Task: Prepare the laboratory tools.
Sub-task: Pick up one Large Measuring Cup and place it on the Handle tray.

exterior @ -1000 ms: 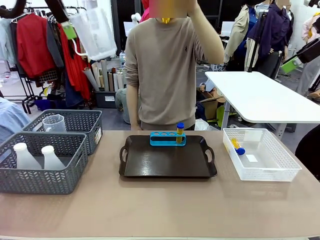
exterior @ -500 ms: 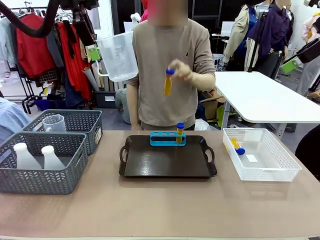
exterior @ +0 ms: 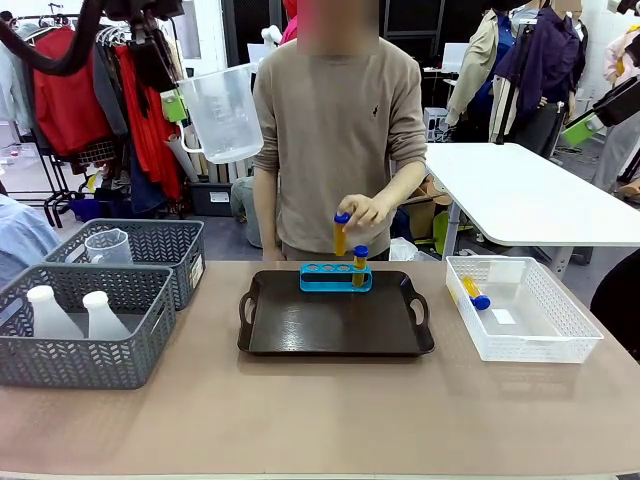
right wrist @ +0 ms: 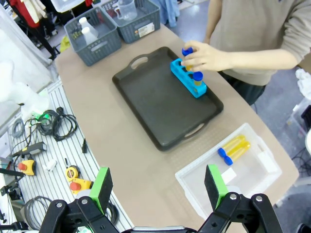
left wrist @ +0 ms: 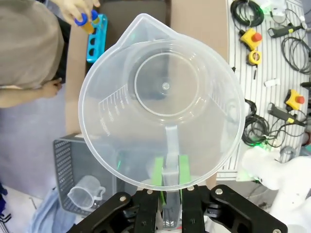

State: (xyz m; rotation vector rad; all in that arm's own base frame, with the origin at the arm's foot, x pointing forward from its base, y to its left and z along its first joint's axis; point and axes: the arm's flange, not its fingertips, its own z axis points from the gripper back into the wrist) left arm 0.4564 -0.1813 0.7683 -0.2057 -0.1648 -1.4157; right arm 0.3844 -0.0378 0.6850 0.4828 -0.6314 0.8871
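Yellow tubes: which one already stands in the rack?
The tube at the blue rack's right end. Another tube is held in the person's hand above it; the others lie flat in the white basket.

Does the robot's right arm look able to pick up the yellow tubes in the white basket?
Probably yes. The right gripper is open and empty, and the yellow tubes lie uncovered in the open-topped white basket, clear of the person's hand.
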